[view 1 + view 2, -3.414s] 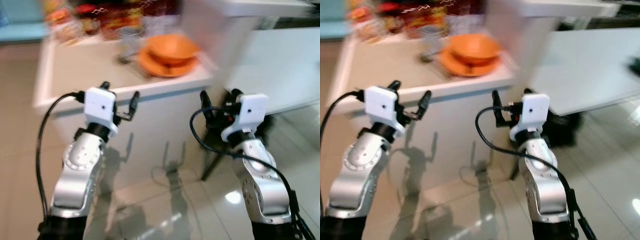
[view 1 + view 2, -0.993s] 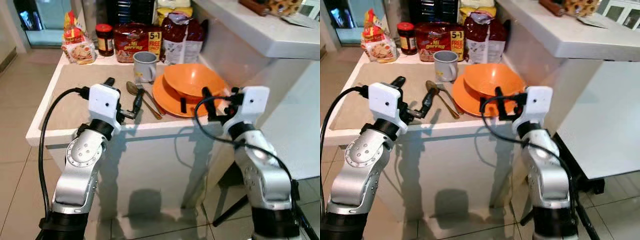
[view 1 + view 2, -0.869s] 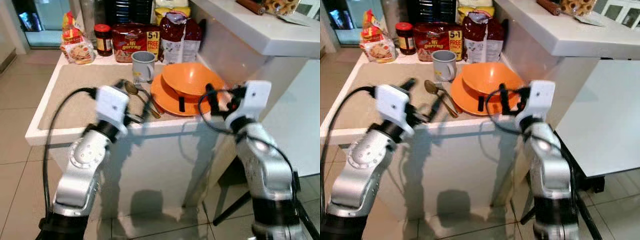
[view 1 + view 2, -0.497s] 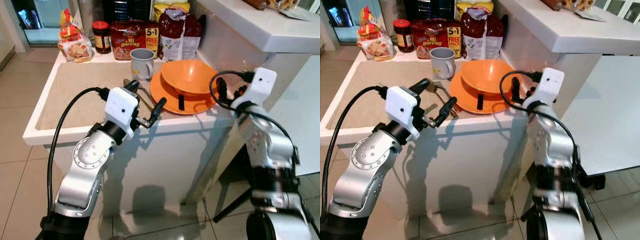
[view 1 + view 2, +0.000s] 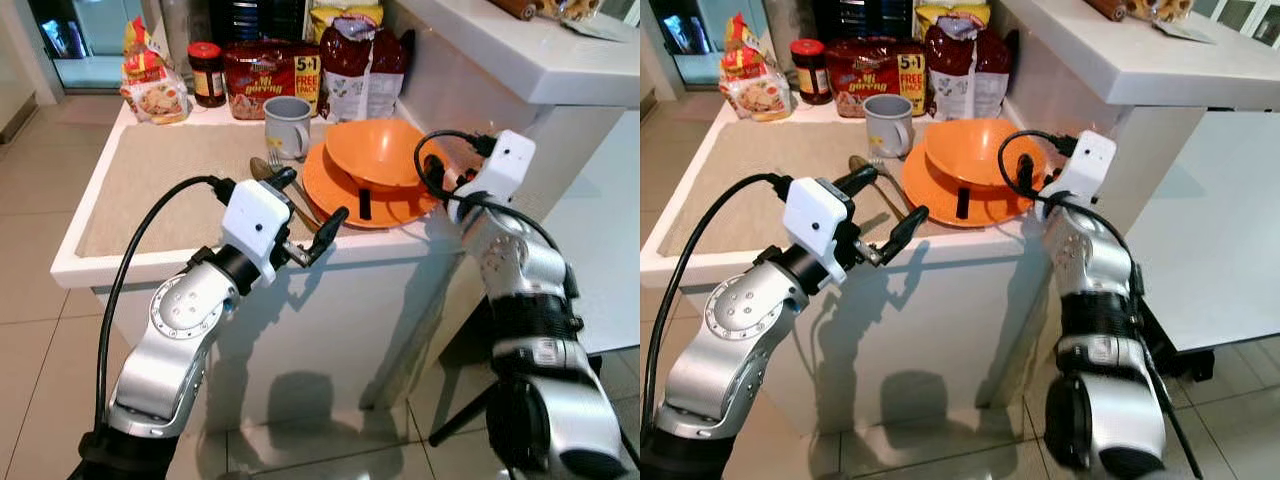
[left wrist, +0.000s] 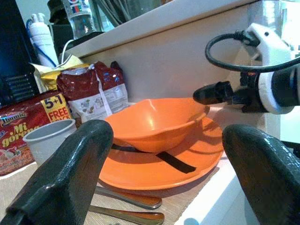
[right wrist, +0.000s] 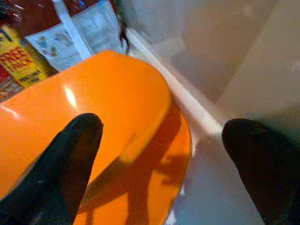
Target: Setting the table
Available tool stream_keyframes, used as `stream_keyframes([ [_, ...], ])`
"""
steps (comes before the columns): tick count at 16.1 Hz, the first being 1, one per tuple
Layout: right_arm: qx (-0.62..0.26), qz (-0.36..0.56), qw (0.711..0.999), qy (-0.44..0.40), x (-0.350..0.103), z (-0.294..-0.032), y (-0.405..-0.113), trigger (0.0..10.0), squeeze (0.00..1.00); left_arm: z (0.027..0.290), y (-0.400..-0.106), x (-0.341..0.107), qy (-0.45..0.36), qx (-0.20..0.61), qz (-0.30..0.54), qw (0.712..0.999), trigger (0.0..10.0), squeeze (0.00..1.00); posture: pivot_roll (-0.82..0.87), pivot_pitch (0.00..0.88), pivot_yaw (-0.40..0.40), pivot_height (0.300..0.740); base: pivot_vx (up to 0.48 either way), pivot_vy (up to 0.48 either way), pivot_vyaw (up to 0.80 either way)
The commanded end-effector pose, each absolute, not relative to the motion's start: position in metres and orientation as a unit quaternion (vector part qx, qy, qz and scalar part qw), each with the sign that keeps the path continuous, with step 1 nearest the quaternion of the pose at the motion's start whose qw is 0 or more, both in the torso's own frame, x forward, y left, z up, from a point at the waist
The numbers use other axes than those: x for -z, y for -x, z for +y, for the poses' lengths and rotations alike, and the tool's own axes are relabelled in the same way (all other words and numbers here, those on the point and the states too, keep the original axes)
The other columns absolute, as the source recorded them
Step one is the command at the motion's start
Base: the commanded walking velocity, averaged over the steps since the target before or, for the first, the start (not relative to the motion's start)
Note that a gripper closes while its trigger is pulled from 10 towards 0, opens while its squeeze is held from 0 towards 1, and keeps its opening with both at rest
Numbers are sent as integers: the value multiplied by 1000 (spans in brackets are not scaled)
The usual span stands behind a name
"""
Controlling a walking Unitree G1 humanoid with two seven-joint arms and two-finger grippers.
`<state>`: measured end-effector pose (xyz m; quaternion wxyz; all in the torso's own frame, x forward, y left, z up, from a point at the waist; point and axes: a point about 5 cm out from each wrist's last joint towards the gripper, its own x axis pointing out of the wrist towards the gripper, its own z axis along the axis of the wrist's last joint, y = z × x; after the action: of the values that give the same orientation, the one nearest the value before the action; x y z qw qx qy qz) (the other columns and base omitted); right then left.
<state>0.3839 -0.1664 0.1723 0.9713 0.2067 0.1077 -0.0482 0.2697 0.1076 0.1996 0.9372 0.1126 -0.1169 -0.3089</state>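
An orange bowl [image 5: 372,148] sits in an orange plate [image 5: 398,208] on the low white counter [image 5: 70,262]. A black strip [image 5: 365,205] lies on the plate. A grey mug [image 5: 288,124] stands just behind, and a spoon and fork [image 5: 268,168] lie left of the plate. My left gripper [image 5: 316,192] hovers open over the counter's front edge, by the cutlery, pointing at the plate. My right gripper [image 7: 164,136] is open at the bowl's right side, one finger [image 7: 70,154] over the bowl and the other finger [image 7: 262,159] off the plate's rim above the counter.
Food packets [image 5: 270,75], a jar [image 5: 205,72] and a snack bag [image 5: 150,80] line the counter's back edge. A higher white ledge [image 5: 520,60] rises right of the plate. A beige mat [image 5: 150,180] covers the counter. Tiled floor [image 5: 30,330] surrounds it.
My left gripper has moved forward and right, up to the cutlery. My right gripper has moved from in front of the counter to the bowl's right side.
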Motion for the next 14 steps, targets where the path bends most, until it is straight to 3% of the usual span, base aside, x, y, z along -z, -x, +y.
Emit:
stream_keyframes([
  [1, 60, 113, 965, -228, -171, -172, -388, 10000, 0, 104, -268, -205, -119, 321, -125, 931, 10000, 0, 109, 0, -72, 740, 0, 0, 0],
  [9, 18, 140, 946, -292, -180, -162, -409, 10000, 0, 102, -267, -206, -128, 327, -121, 928, 10000, 0, 122, 0, -82, 740, 0, 0, 0],
  [10, 10, 138, 945, -298, -183, -161, -410, 4078, 0, 102, -266, -206, -129, 328, -121, 928, 10000, 0, 122, 0, -83, 740, 0, 0, 0],
  [11, 2, 135, 943, -305, -186, -160, -411, 0, 0, 102, -266, -206, -130, 329, -120, 928, 10000, 0, 121, 0, -82, 740, 0, 0, 0],
  [14, -8, 136, 941, -309, -185, -158, -412, 0, 0, 102, -265, -206, -130, 331, -119, 927, 10000, 0, 121, 0, -82, 740, 0, 0, 0],
])
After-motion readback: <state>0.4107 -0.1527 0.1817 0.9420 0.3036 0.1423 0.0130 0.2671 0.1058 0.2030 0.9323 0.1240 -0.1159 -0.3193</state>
